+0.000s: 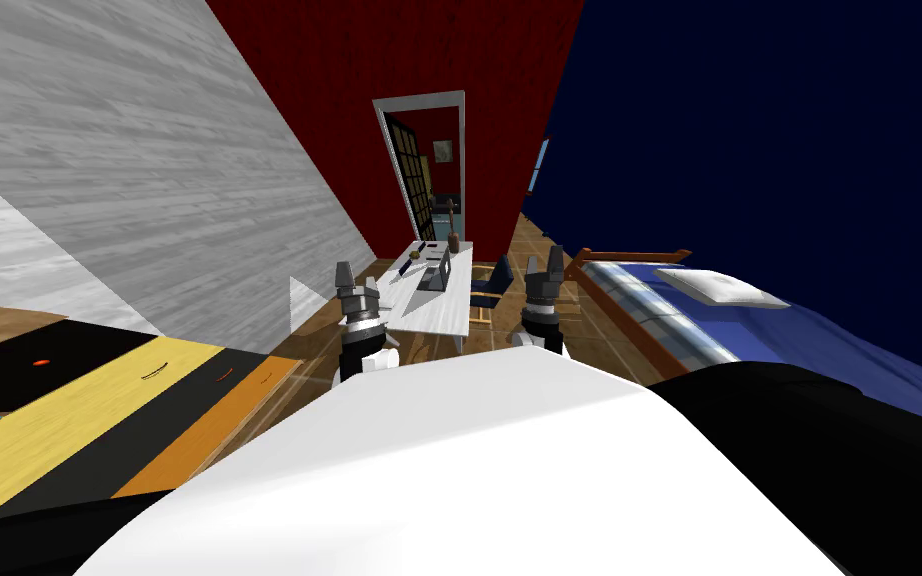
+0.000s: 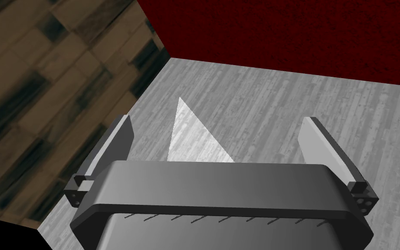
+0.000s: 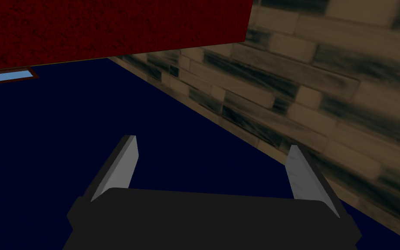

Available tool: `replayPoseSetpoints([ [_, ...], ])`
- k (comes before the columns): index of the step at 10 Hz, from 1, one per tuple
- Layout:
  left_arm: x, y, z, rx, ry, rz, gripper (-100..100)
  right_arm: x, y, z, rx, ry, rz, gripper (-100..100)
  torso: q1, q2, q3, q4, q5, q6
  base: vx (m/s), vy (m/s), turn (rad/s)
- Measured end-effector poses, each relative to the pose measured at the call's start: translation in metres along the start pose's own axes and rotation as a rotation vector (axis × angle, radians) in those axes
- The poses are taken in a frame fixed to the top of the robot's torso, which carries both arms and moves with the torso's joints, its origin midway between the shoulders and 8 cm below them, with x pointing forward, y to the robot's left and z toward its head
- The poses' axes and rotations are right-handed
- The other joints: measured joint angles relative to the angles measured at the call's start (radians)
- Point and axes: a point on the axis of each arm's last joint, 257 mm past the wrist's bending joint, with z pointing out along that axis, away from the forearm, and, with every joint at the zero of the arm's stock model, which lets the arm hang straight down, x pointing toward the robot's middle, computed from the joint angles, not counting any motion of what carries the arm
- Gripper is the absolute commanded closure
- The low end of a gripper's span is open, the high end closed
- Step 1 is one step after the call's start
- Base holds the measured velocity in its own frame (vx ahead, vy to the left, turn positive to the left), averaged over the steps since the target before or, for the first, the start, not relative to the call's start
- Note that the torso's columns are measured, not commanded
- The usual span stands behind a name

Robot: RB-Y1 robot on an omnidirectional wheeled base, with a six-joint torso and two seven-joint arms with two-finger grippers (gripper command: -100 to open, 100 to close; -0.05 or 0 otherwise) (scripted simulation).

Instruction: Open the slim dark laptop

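Note:
Far ahead, a slim dark laptop lies on a long white desk by the red wall; its lid looks raised, though at this distance I cannot be sure. My left gripper and right gripper are held up in front of my chest, well short of the desk. In the left wrist view the left gripper is open with nothing between its fingers. The right wrist view likewise has the right gripper open and holding nothing.
A dark chair stands at the desk's right side, and small items lie at its far end. A bed with a blue cover and a white pillow fills the right. A doorway opens behind the desk. Low yellow, black and orange furniture sits at my left.

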Motion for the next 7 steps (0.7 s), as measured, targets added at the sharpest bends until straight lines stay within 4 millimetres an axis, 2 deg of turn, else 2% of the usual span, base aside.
replayPoseSetpoints([
  [2,0.0,0.0,0.0,0.0,0.0,0.0,0,0.0,0.0,0.0,0.0,0.0,0.0,0,0.0,0.104,-0.209,0.105,0.0,0.0,0.0,0.0,0.0],
  [7,0.0,-0.0002,0.0,0.0,0.0,0.0,0,0.0,0.0001,0.0001,0.0,0.0,0.0,0,0.0,0.47,-0.939,0.47,0.0,0.0,0.0,0.0,0.0],
])
